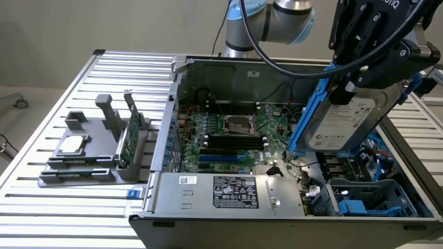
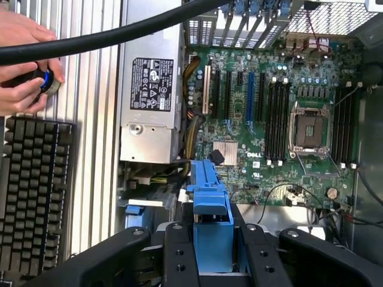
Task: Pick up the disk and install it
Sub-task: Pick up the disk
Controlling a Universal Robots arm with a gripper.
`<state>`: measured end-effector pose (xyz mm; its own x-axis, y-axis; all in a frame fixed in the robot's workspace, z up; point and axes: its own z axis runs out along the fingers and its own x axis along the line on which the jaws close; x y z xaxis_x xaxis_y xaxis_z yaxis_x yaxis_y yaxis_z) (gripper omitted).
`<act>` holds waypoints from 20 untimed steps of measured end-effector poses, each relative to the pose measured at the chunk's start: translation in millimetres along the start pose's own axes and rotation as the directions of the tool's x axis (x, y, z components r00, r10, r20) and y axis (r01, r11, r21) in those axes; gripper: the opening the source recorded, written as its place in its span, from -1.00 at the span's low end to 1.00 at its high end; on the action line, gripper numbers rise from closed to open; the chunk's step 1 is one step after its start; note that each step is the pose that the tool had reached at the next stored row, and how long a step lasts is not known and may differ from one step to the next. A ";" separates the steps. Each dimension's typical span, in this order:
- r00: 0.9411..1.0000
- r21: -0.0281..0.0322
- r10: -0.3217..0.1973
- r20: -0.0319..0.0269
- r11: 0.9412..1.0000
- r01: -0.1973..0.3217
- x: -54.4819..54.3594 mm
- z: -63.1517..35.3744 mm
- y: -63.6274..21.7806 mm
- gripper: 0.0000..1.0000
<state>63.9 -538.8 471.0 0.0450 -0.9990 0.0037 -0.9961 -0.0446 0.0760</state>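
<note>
The disk [image 1: 346, 122], a silver-grey hard drive with a white label and blue carrier rails, hangs tilted above the open computer case [image 1: 207, 67] at the exterior view's right. My gripper [image 1: 353, 85] is shut on its upper end. In the wrist view the black fingers [image 2: 179, 251] clamp the disk's blue rail [image 2: 210, 215], with the motherboard [image 2: 281, 113] below it. The blue drive bay [image 1: 370, 199] sits in the case's near right corner, below the held disk.
A grey fixture [image 1: 90, 155] on the slatted table holds a small silver chip [image 1: 72, 145] and a green circuit card [image 1: 130, 135]. The power supply [image 1: 225, 194] fills the case's near left part. A person's hands [image 2: 24, 66] and a keyboard [image 2: 33, 191] lie beside the case.
</note>
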 end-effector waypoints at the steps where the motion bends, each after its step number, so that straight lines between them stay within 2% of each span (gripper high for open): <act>1: 1.000 0.000 0.000 0.000 1.000 0.000 2.4 -0.1 -0.9 -0.35; 14: 1.000 -0.004 0.001 0.000 1.000 -0.001 32.3 -0.5 -13.2 -0.35; 20: 1.000 -0.005 0.001 0.000 1.000 -0.001 46.0 -0.6 -23.2 -0.35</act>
<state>89.2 -583.8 470.0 0.0438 -0.9990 0.0035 -0.9958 -0.0433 0.0808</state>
